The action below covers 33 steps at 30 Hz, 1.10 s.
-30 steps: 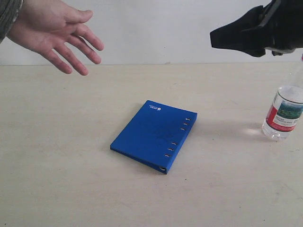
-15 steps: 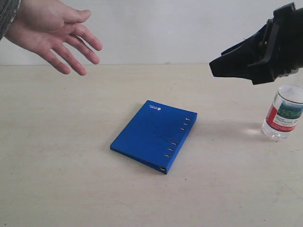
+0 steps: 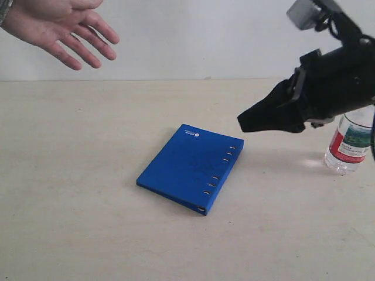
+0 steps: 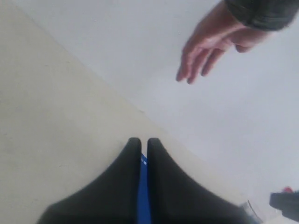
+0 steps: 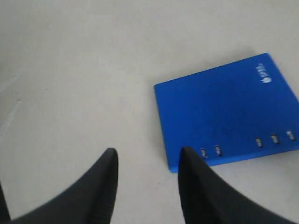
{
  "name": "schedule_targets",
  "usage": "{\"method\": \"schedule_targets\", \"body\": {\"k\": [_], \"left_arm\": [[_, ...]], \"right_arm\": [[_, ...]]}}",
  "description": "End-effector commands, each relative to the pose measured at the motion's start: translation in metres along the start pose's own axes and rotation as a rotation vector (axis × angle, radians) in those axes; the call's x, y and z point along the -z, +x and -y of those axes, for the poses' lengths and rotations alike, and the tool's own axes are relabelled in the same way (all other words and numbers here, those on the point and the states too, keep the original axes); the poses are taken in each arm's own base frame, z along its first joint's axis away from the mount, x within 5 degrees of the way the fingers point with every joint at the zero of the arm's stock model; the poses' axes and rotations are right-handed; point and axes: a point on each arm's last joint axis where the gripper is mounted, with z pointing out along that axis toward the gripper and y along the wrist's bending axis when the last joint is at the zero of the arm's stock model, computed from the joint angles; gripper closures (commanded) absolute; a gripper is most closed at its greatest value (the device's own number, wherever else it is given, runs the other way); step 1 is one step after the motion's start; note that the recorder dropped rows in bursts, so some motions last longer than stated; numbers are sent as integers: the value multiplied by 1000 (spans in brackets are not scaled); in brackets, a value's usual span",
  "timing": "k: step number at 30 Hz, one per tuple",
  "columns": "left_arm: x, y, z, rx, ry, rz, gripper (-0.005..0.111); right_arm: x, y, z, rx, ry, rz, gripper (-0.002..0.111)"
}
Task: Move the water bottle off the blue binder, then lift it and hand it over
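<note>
The blue binder (image 3: 192, 167) lies flat mid-table, its white logo at the far corner and its holes along the right edge. The water bottle (image 3: 350, 140) stands upright on the table, right of the binder and off it; my right arm hides its cap. My right gripper (image 3: 244, 122) hovers open above the table between bottle and binder, tips pointing left. The right wrist view has the open right gripper (image 5: 146, 156) over bare table beside the binder (image 5: 224, 112). My left gripper (image 4: 141, 142) is shut; a sliver of binder (image 4: 143, 196) shows through its slit.
A person's open hand (image 3: 58, 26) is held out thumb up over the far left of the table, also seen as the hand (image 4: 210, 46) in the left wrist view. A white wall (image 3: 193, 35) backs the pale table (image 3: 88, 222).
My right arm has come down and moved left, from above the bottle toward the binder's right edge. The person's hand has risen slightly. Binder and bottle have not moved.
</note>
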Motion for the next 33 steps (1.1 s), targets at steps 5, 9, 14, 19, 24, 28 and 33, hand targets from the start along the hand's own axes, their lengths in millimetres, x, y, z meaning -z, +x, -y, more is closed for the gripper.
{"method": "schedule_targets", "body": {"k": [5,9,14,19,24,28,33], "left_arm": [[-4,10,12,-193,155,-128,102],[-13,-13,9,-142,5,-30,102],[-40,-44,24,-174,-65,-88,102],[-87,-25,8,-184,-67,-456,102],[-113,-2,-4,-105,63,-623,102],[-123,8,-9,-61,115,-712,102],[-126,13,-13,7,98,-747,102]], "right_arm": [[-30,3,-25,97,-84,-118,72],[-31,0,-20,39,0,-99,72],[-31,-3,-8,9,131,-59,72],[-31,-2,-6,43,152,-80,72],[-29,-5,4,9,264,-40,72],[-27,-7,11,-28,346,-10,72],[-28,-1,12,23,345,-82,72]]}}
